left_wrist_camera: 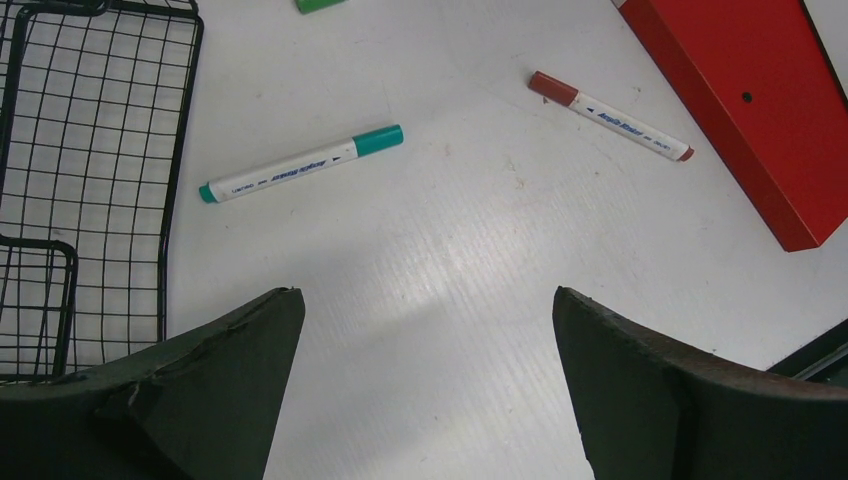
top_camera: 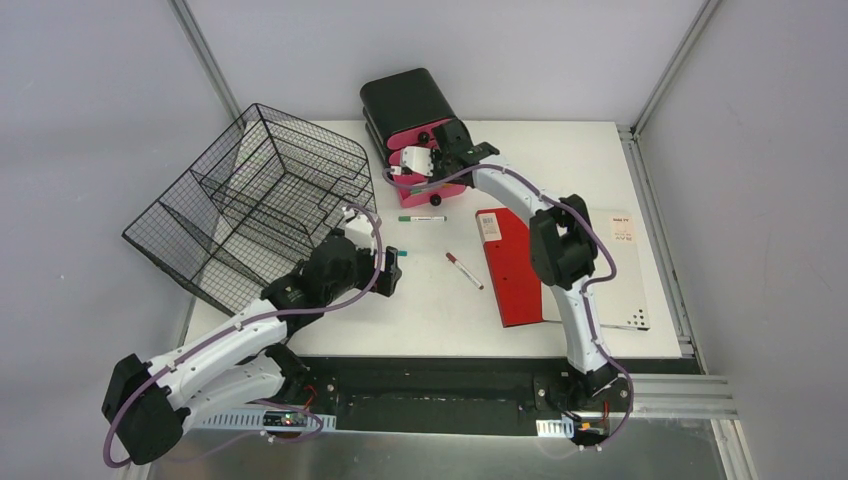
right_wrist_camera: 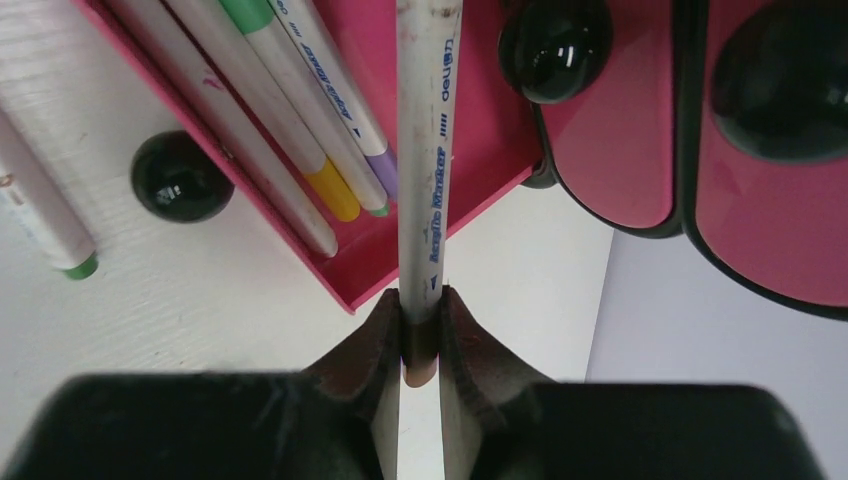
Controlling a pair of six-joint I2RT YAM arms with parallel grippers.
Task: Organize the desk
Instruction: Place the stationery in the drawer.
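Your right gripper point(right_wrist_camera: 420, 312) pinches 1 marker point(right_wrist_camera: 425, 150) over the far drawer point(right_wrist_camera: 485, 120); release it there; left gripper point(left_wrist_camera: 430, 300) gapes empty.

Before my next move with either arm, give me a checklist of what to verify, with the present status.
1. Right pincer shut on held marker: ok.
2. Held marker reaching over the pink drawer: ok.
3. Held marker parallel to the pens in the drawer: not ok, it crosses them.
4. Held marker's height above the drawer: cannot tell.
5. Left pincer open: ok.
6. Teal marker lying free on the desk ahead of the left pincer: ok.
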